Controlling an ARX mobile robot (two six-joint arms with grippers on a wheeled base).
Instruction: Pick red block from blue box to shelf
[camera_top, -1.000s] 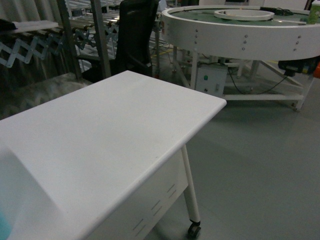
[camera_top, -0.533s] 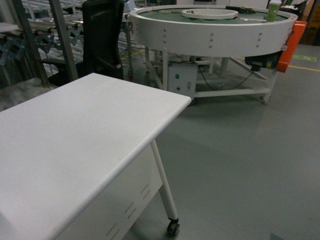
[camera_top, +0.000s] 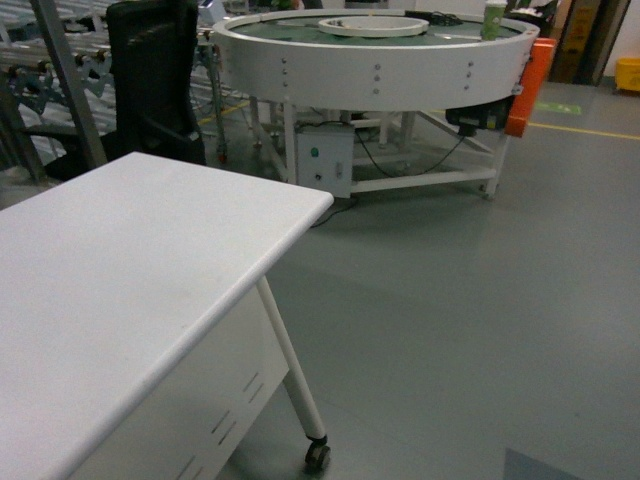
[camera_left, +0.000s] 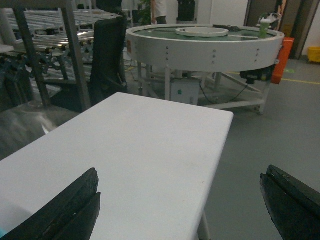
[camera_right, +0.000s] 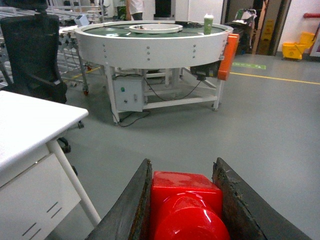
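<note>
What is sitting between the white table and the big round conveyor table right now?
Only bare grey floor separates the white table from the round conveyor table, seen in the right wrist view, where the right hand holds the red block.

A white table (camera_top: 130, 260) fills the left foreground, its corner jutting toward the middle and its slanted caster leg (camera_top: 292, 375) reaching into the floor space below. To its right, grey floor (camera_top: 470, 320) lies open up to the round white conveyor table (camera_top: 370, 60) (its control box (camera_top: 325, 160) and cables sit underneath). A black office chair (camera_top: 150, 80) and roller conveyor racks (camera_top: 45, 70) crowd the far left.
</note>
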